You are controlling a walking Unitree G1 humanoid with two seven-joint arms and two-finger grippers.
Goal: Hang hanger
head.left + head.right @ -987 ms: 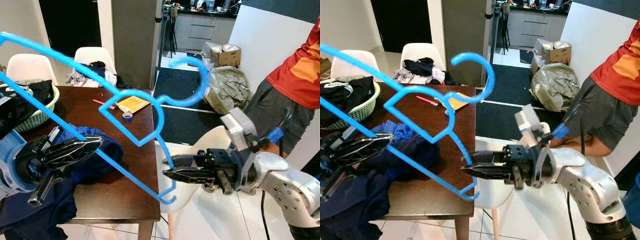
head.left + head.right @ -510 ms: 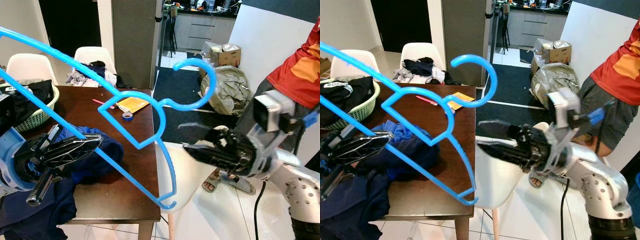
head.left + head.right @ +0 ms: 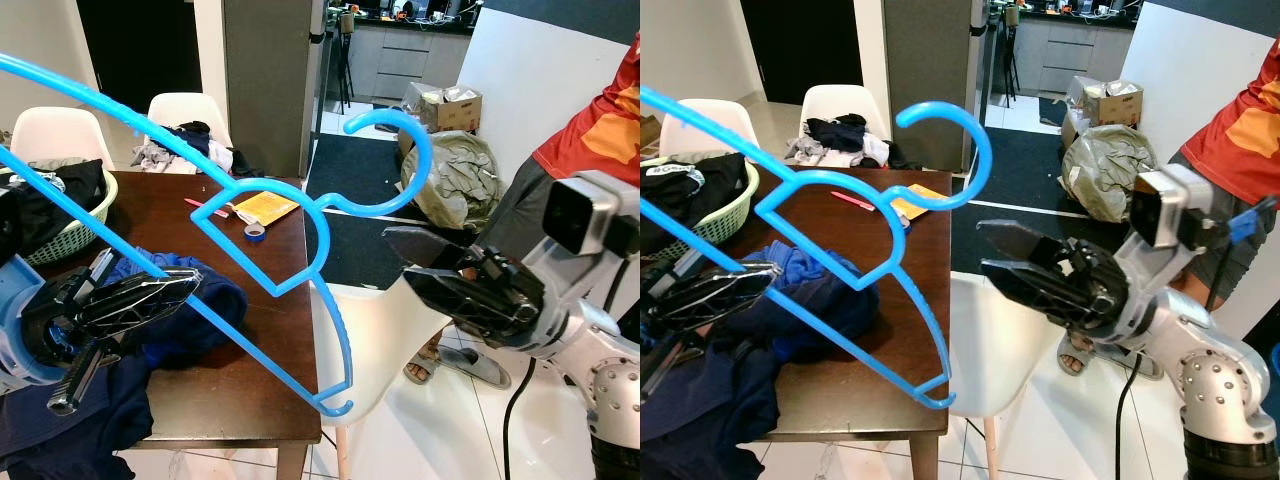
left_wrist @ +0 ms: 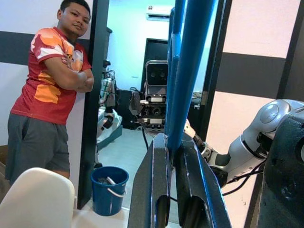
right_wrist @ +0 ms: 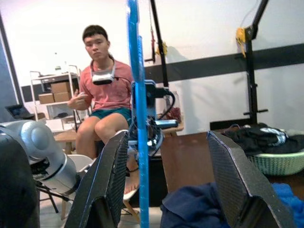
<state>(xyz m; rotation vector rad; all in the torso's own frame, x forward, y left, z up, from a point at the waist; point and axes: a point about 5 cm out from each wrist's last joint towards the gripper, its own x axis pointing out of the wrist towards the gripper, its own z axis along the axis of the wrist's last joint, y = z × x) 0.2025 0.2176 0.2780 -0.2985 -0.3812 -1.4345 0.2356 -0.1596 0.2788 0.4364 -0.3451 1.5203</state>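
The left gripper (image 3: 150,295) sat low on the robot's left side, its arm bent in close to the body, and its two black fingers (image 4: 154,190) were pressed together around a thin blue bar, pointing to the robot's right. The right gripper (image 3: 1015,262) was raised in front of the robot's right side on a bent silver arm, the wrist angled upward and across toward the left. Its two long black fingers (image 5: 235,175) stood well apart, with nothing pinched between them.
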